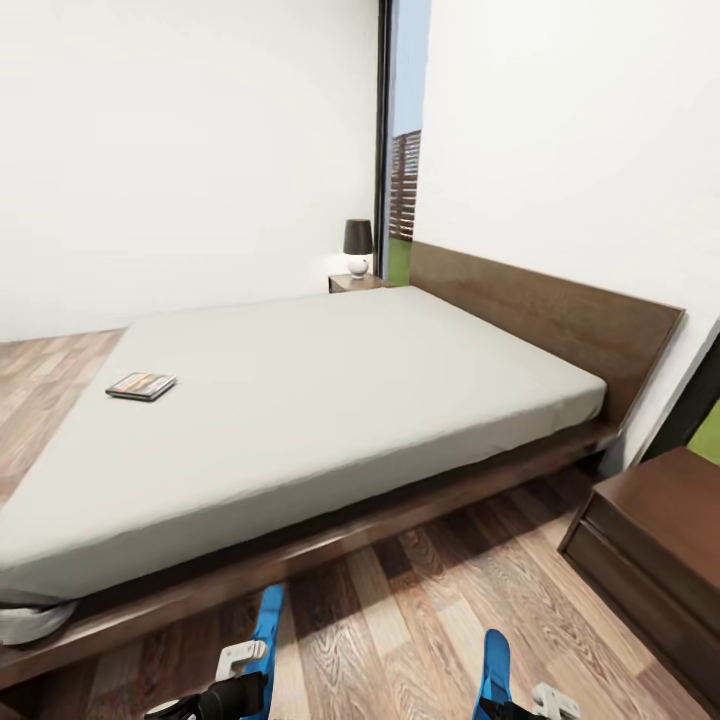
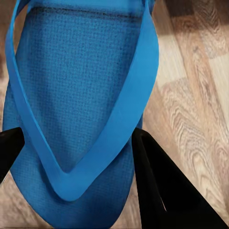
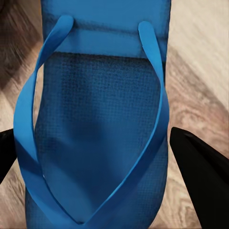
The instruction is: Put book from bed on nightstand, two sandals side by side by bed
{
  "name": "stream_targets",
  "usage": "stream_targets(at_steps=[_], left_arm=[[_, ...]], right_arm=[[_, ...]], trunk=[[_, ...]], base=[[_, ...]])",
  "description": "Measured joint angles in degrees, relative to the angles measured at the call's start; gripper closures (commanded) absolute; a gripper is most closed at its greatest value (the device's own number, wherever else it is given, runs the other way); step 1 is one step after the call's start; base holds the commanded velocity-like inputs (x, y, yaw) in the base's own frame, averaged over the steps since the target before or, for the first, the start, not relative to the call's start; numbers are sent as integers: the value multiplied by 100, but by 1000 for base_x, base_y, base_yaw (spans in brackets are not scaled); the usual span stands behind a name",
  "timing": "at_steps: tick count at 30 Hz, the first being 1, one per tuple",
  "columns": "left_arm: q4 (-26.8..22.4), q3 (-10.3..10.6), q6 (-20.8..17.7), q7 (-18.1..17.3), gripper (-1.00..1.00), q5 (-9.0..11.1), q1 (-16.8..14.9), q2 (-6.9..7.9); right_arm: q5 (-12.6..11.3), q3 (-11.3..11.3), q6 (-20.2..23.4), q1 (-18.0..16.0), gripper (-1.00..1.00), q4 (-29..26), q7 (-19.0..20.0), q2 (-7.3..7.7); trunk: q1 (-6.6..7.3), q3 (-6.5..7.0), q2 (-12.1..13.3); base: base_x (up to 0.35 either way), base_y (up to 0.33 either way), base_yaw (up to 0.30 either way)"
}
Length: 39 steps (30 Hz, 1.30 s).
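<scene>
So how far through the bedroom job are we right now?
Nothing looks finished yet. The book still lies on the bed's mattress, not on the near nightstand or the far one under the lamp. In hand: each gripper has a blue sandal between its fingers, left and right, over the wood floor beside the bed. Left: set the sandals side by side, then move the book.

left end effector, right end effector, each closed on a blue sandal
</scene>
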State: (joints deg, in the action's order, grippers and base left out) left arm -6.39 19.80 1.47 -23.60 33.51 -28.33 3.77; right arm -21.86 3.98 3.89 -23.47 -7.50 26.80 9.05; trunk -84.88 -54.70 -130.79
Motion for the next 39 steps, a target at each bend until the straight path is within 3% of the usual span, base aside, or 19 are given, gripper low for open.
stream_targets(at_steps=[39], left_arm=[[0,-9,0,0,100,2,0,0]], right_arm=[[1,-1,-2,0,100,0,-9,0]], trunk=[[0,0,0]], base=[[0,0,294]])
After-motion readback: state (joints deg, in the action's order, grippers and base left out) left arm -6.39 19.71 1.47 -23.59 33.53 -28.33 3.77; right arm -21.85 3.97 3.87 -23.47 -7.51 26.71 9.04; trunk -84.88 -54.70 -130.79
